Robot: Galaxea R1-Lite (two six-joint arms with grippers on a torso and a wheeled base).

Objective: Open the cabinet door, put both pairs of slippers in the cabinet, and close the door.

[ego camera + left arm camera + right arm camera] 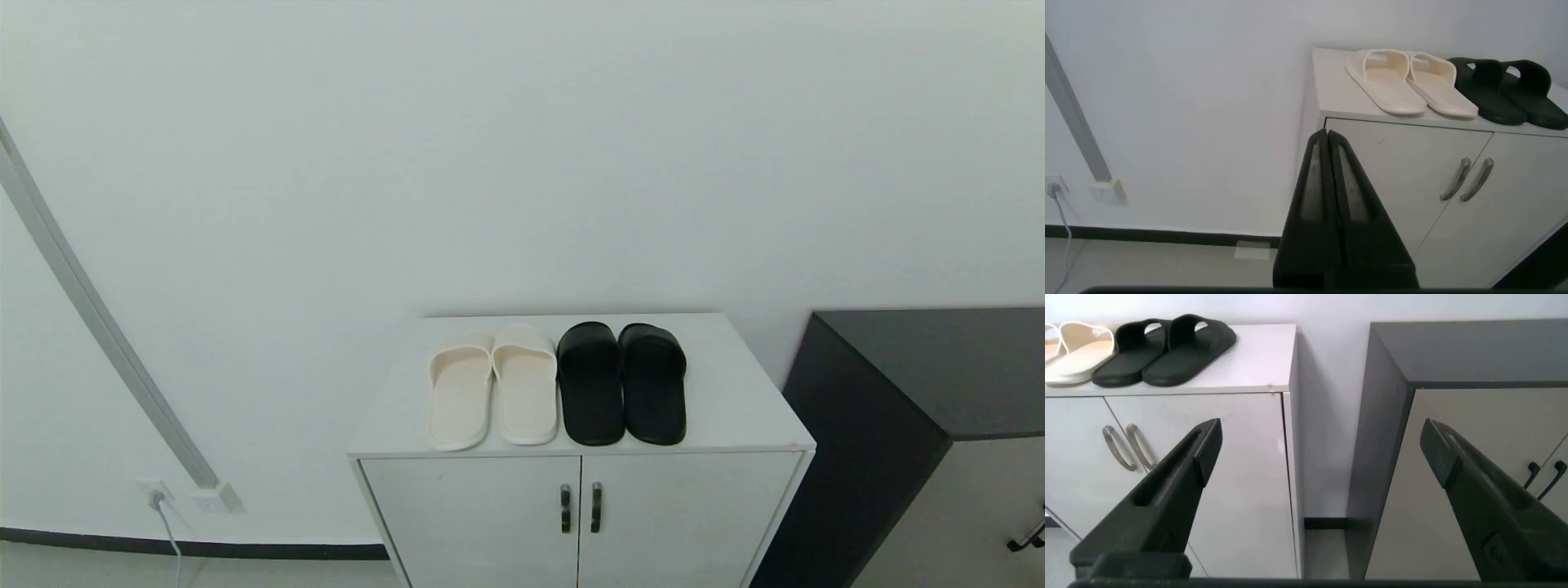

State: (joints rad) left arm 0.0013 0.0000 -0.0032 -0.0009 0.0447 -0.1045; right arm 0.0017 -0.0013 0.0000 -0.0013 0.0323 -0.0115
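cabinet [473,523] shut, 2 rigid centre handles [596,506] | white pair [494,384], black pair [622,384] on cabinet top: judged light, pliable, grip straps | left tool [1328,143] together, right tool [1320,433] apart

a white wall [490,163] carries a grey cable duct [98,318] slanting down to a wall plate [217,496]. just beside it is a socket [152,492] with a plugged-in grey cord [173,541]. a black skirting strip [196,548] lines the wall's lower edge. at the right stands a dark grey cabinet [931,367] with a pale front.
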